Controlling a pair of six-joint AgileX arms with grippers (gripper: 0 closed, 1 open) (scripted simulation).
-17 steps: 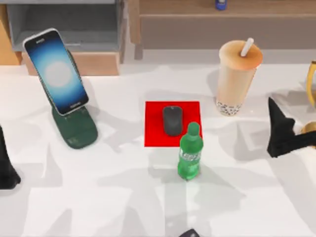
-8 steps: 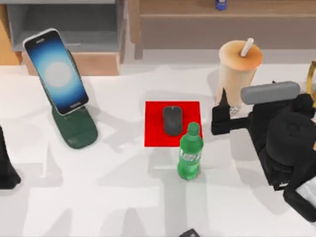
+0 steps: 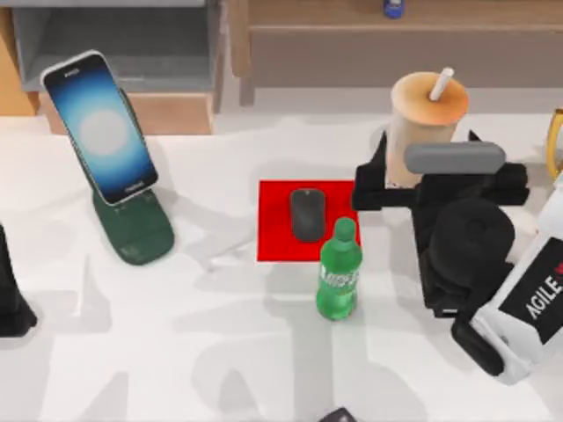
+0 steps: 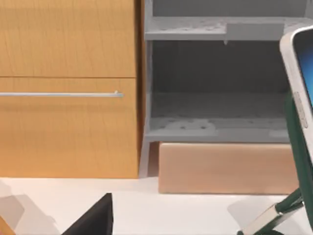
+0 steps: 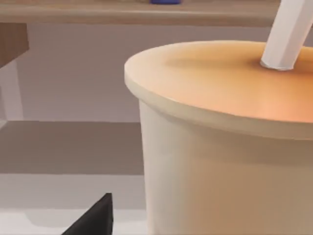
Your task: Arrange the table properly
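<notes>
The left gripper [image 3: 10, 299] stays parked at the left edge of the table [image 3: 176, 352]; I cannot tell how its fingers stand. On the left side the phone [image 3: 101, 127] leans tilted on its green stand [image 3: 136, 230]. In the middle a dark mouse [image 3: 307, 214] lies on the red mat [image 3: 277, 224], its long axis running front to back, and a green bottle [image 3: 339, 271] stands upright at the mat's front right corner. The right gripper [image 3: 420, 189] has moved in from the right edge since a second ago and now reaches toward the back, fingers spread on either side of the milk tea cup [image 3: 424, 119], which stands upright at the back right.
</notes>
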